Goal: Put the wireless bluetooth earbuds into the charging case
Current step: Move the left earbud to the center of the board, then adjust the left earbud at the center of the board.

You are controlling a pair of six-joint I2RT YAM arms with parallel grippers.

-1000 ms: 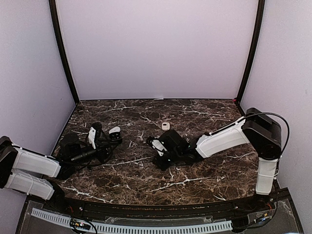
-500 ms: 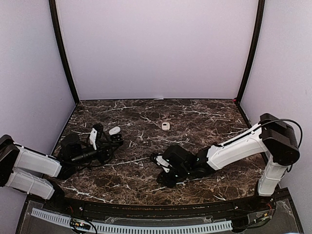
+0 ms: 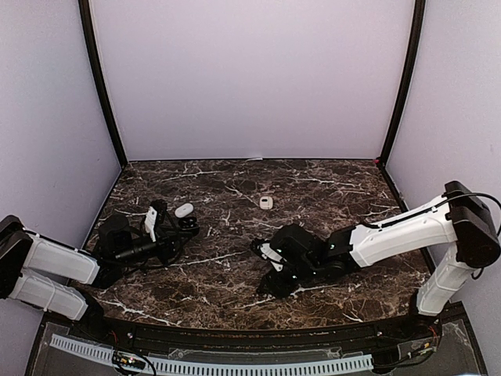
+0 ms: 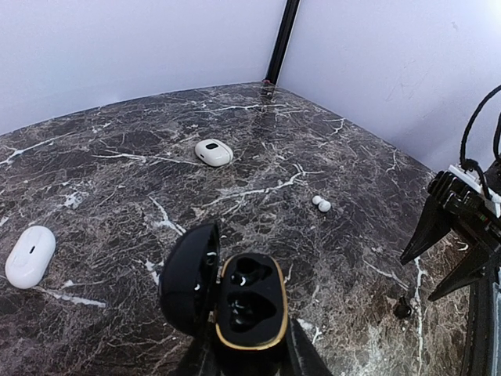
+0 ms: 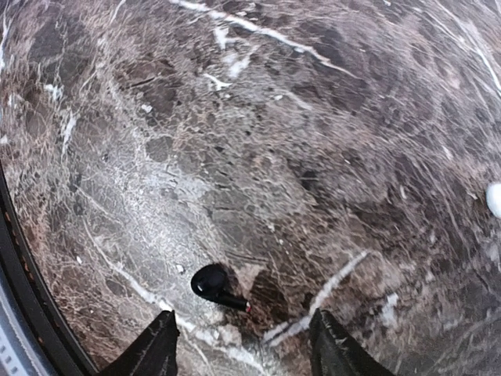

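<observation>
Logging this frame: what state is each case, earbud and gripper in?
black charging case: lid open, sockets look empty, held in left gripper
left gripper: shut on black charging case
left white case: closed, lying on table
centre white case: closed, lying on table
white earbuds: loose on table, side by side
black earbud: loose on table, ungripped
right gripper: open, holding nothing

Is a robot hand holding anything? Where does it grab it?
The left hand holds the open black case by the sides of its base. The right hand is open and empty, over a loose black earbud.
</observation>
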